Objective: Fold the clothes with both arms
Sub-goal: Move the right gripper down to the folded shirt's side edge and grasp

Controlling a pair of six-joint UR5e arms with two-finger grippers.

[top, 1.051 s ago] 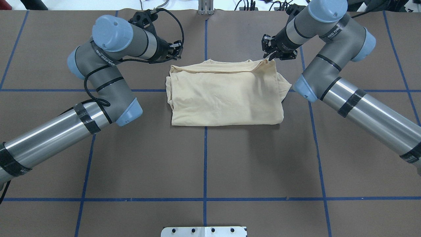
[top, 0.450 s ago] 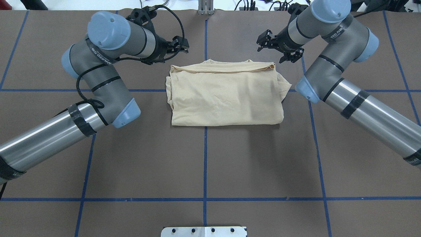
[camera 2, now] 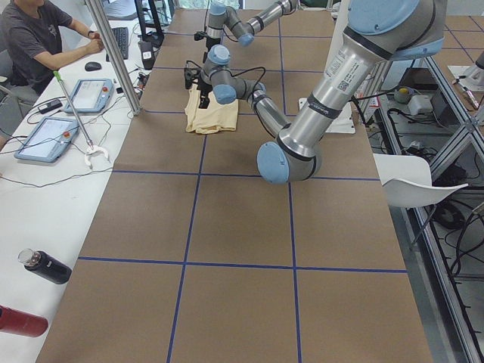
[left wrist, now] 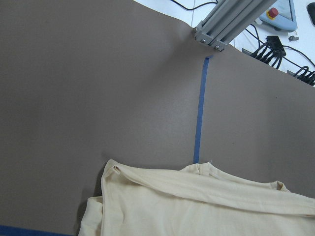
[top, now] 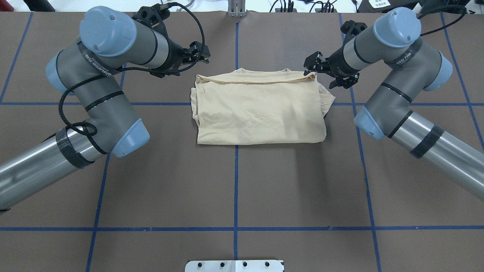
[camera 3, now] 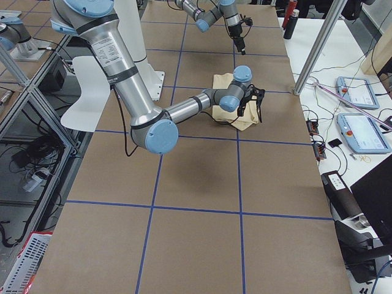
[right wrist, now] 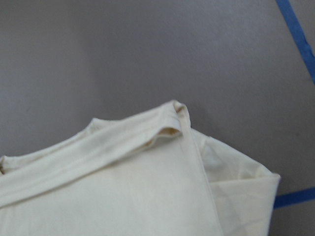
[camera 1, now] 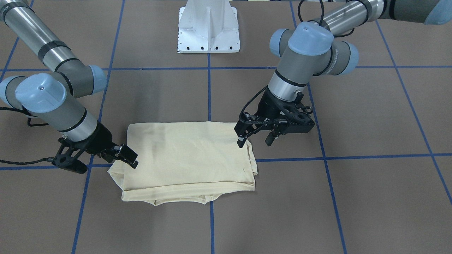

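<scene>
Shirt: the pale T-shirt lies folded into a flat rectangle near the worktop's far edge, astride the centre tape line.
Grippers: the left gripper and right gripper are both spread and empty, one at each far corner of the shirt.
Progress: apparently near the end; a loose layer juts out on the right side, so a tidy-up or last fold may remain.
Room: broad bare worktop toward the robot's edge; the far edge is close behind the grippers.

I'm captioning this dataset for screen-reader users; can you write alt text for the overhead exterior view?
A pale cream-yellow thin-fabric shirt lies folded into a rough rectangle on a brown table marked with blue tape lines. The left arm's black two-finger tool and the right arm's black two-finger tool are open near its far corners.
</scene>
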